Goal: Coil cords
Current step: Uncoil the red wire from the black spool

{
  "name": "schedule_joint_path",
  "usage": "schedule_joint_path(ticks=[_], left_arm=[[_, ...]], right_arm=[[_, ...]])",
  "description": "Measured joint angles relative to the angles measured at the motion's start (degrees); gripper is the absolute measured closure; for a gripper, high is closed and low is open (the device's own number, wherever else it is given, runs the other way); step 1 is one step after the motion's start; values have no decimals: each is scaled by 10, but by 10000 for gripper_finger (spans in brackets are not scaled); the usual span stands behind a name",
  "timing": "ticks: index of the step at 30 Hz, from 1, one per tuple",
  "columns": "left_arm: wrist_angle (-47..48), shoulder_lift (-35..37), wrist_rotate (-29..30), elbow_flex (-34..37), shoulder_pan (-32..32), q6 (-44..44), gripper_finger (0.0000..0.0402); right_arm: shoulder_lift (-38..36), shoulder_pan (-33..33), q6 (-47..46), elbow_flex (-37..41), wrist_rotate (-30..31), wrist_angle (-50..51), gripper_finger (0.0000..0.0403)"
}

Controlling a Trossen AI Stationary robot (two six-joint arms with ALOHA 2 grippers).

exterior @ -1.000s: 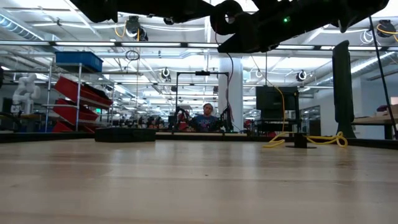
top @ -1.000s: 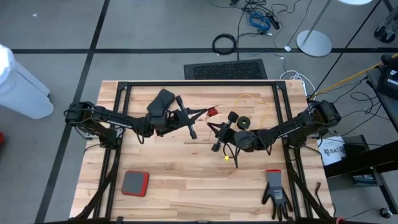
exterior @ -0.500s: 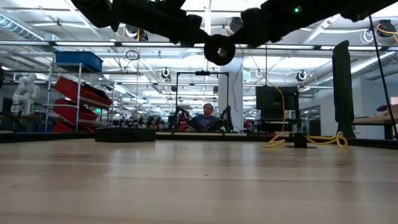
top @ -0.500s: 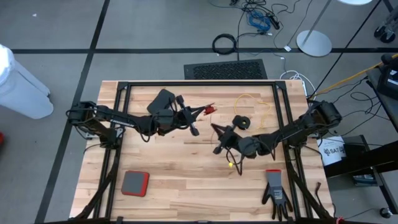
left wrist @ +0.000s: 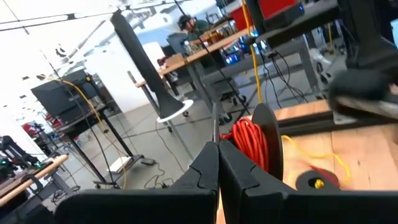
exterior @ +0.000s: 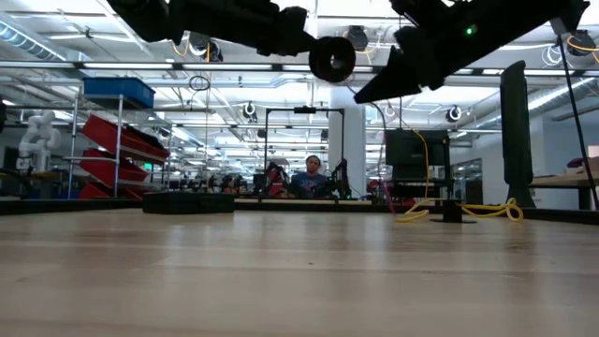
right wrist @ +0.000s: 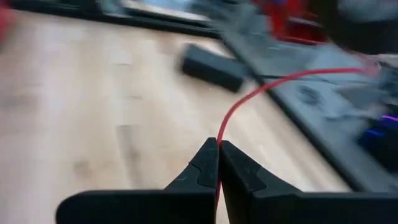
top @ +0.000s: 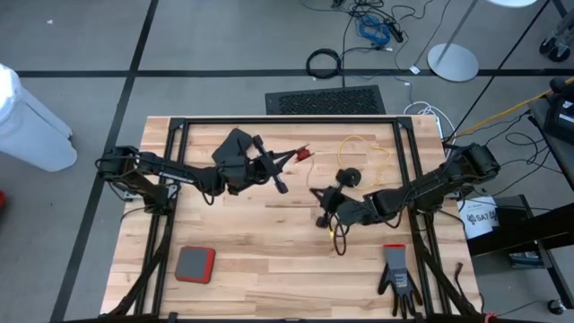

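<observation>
Right gripper at high-view centre, fingers pinched shut on a thin red cord that arcs away over the table. Left gripper, left of centre, clamps a black reel wound with red cord. Farther toward the upper right lies the yellow cord, loose, beside its black reel.

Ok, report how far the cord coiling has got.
Done: some red turns already sit on the raised reel, which the shut left gripper holds. In hand: the shut right gripper pinches the red cord, whose free run is not yet wound. Left: the yellow cord lies loose beside its black reel.
</observation>
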State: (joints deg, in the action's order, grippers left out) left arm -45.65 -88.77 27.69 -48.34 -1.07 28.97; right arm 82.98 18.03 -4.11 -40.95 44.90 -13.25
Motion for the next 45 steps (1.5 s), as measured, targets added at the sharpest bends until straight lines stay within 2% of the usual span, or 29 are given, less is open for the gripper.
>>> schedule_joint_path(ticks=[5, 8, 11, 15, 17, 19, 22, 26, 31, 40, 45], left_arm=[[4, 0, 9, 0, -16, 5, 402], [25, 0, 19, 0, -24, 14, 402], [41, 0, 26, 0, -24, 14, 402], [52, 0, 26, 0, -22, 15, 402], [53, 0, 26, 0, -20, 15, 401], [54, 0, 26, 0, -19, 15, 401], [53, 0, 26, 0, -17, 14, 402], [45, 0, 23, 0, -15, 14, 401], [25, 0, 14, 0, -11, 14, 402], [23, 0, 11, 0, -11, 14, 402], [24, 0, 10, 0, -11, 14, 402]], right_arm=[[0, 25, 96, 0, -117, -87, 403], [-2, 50, 143, 0, -111, -133, 403], [-15, 75, 175, 0, -29, -145, 403], [-38, 107, 199, 0, 179, -131, 403], [-53, 117, 193, 0, 256, -102, 403], [-71, 119, 154, 0, 284, -52, 403], [-92, 116, 51, 0, 280, 42, 403], [-106, 99, -97, 0, 229, 177, 403], [-107, 67, -221, 0, 98, 288, 403], [-107, 61, -251, 0, -107, 314, 403], [-107, 80, -256, 0, -121, 320, 390]])
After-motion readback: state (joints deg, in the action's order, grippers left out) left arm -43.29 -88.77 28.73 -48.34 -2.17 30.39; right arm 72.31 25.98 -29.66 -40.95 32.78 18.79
